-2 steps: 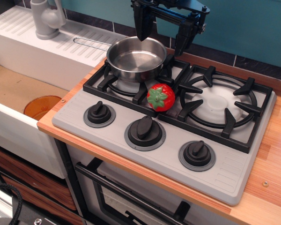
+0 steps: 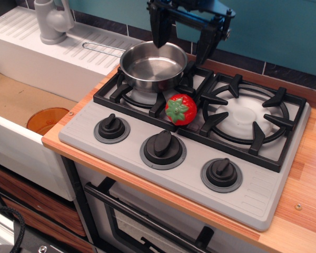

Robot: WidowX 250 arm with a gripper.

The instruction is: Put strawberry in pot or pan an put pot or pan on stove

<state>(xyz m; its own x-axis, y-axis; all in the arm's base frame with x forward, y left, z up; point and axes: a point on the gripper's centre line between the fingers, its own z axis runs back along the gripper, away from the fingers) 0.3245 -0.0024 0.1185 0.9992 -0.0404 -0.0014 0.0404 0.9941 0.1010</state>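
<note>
The strawberry (image 2: 181, 109), red with a green cap, lies on the black grate between the two burners of the grey stove (image 2: 200, 158). The shiny steel pan (image 2: 154, 65) stands empty on the left rear burner, its wire loop handle pointing left over the white drainboard. My gripper (image 2: 182, 48) hangs open and empty above the pan's right rear rim, its two black fingers pointing down, one over the pan and one just right of it.
A white sink unit with a grey tap (image 2: 51, 20) stands at the left. An orange bowl (image 2: 47, 119) sits in the basin. Three black knobs (image 2: 163, 145) line the stove front. The wooden counter (image 2: 305, 195) runs to the right.
The gripper has stayed above the pan. Nothing has moved.
</note>
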